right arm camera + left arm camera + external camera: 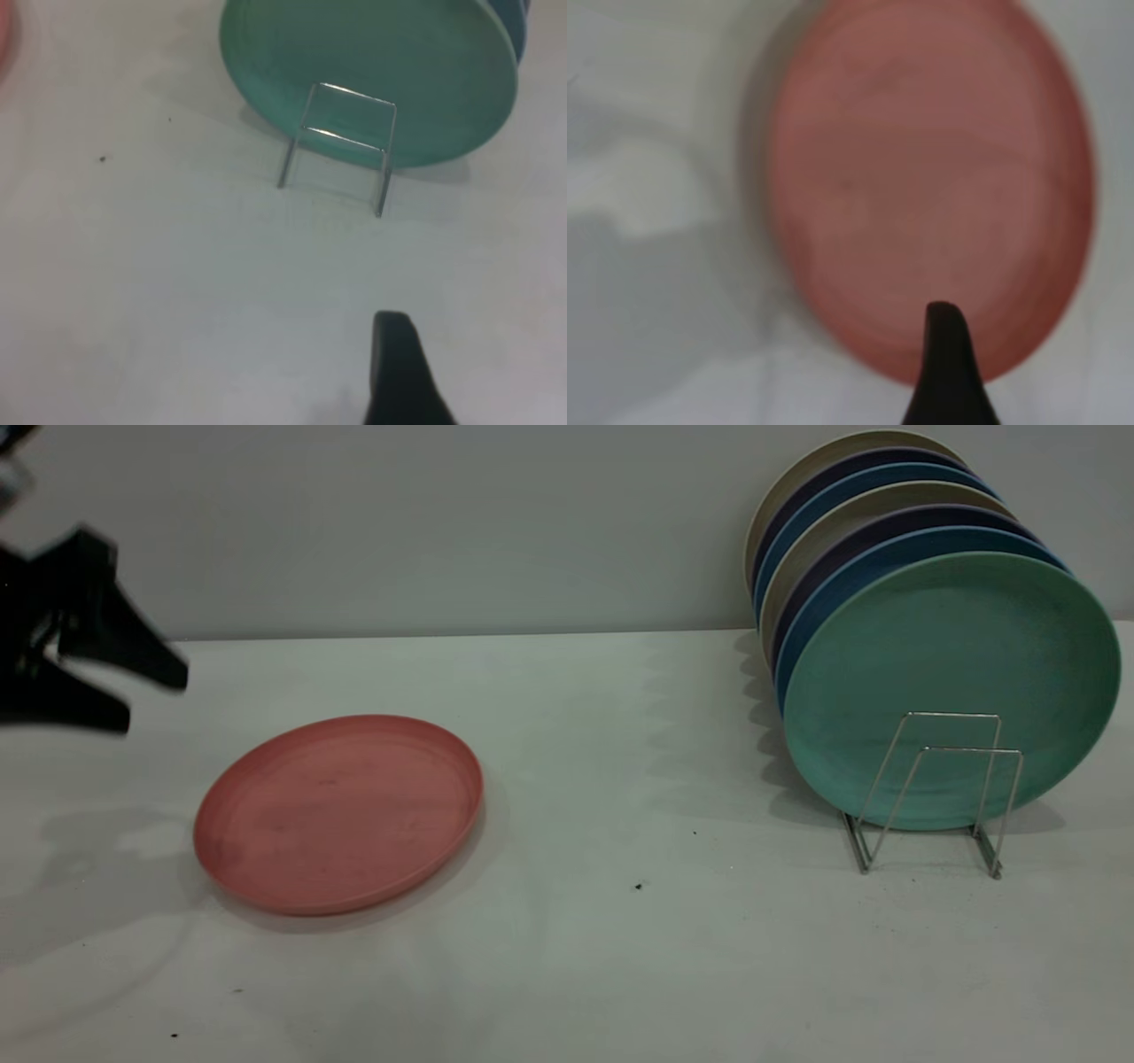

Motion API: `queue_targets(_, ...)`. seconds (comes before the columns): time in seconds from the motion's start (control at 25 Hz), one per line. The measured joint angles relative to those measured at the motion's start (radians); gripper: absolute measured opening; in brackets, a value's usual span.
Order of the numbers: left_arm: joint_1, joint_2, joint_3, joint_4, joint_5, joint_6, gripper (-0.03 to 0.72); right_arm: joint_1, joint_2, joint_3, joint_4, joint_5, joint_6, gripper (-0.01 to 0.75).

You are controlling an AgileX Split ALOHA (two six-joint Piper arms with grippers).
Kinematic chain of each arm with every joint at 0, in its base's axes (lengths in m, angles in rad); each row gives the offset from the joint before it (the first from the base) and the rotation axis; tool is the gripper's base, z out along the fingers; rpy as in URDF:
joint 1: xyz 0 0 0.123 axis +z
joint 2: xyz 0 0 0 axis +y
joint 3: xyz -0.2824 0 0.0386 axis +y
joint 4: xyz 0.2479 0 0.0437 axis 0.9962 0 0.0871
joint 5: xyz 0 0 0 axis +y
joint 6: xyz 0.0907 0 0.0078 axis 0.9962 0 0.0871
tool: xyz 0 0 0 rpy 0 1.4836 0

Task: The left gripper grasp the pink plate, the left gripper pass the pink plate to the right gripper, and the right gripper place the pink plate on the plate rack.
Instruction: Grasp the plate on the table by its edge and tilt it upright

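In the exterior view, the left gripper (142, 691) is in the air at the left edge, above the table (620, 921) and a little apart from the pink plate (338, 813). Its two fingers are spread wide and hold nothing. The pink plate lies flat on the table, left of the middle. Far to the right stands the plate rack (930, 793), already loaded with upright plates; the mint-green plate (952, 682) is the front one, and two free wire loops stand before it. The right gripper does not show here.

In the left wrist view, one finger (948, 367) points over the near rim of the pink plate (930, 177), without touching it as far as I can judge.

In the right wrist view, only one finger (403, 372) of the right gripper shows, over bare table before the plate rack (341, 146), so I cannot tell if it is open.

I judge the first step, the grasp, is not yet done. The next move calls for lowering the fingers around the plate rim and closing on it.
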Motion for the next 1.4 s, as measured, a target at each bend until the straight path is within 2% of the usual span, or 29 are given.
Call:
queue_targets(0.32,0.008,0.170,-0.001,-0.056,-0.041,0.036,0.553,0.000,0.000,0.000,0.005,-0.002,0.000,0.460)
queue_targets(0.64,0.007,0.307,-0.008,-0.292,-0.064,0.172,0.553,0.000,0.000,0.000,0.005,-0.003,0.000,0.460)
queue_targets(0.84,0.007,0.355,-0.009,-0.438,-0.067,0.282,0.516,0.000,0.000,0.000,0.005,-0.003,0.000,0.460)
queue_targets(0.96,0.007,0.382,-0.010,-0.501,-0.046,0.331,0.448,0.000,0.000,0.000,0.005,-0.003,0.000,0.460)
queue_targets(1.08,0.006,0.399,-0.010,-0.520,-0.032,0.344,0.329,0.000,0.000,0.000,0.008,-0.003,0.000,0.460)
queue_targets(1.24,-0.001,0.407,-0.010,-0.520,-0.044,0.348,0.077,0.000,0.001,0.000,0.044,-0.007,-0.001,0.460)
queue_targets(1.32,-0.003,0.406,-0.010,-0.519,-0.051,0.356,0.027,0.000,0.014,0.000,0.078,-0.012,-0.005,0.460)
queue_targets(1.4,-0.004,0.391,-0.010,-0.504,-0.072,0.382,0.017,0.000,0.048,0.003,0.106,-0.038,-0.015,0.460)
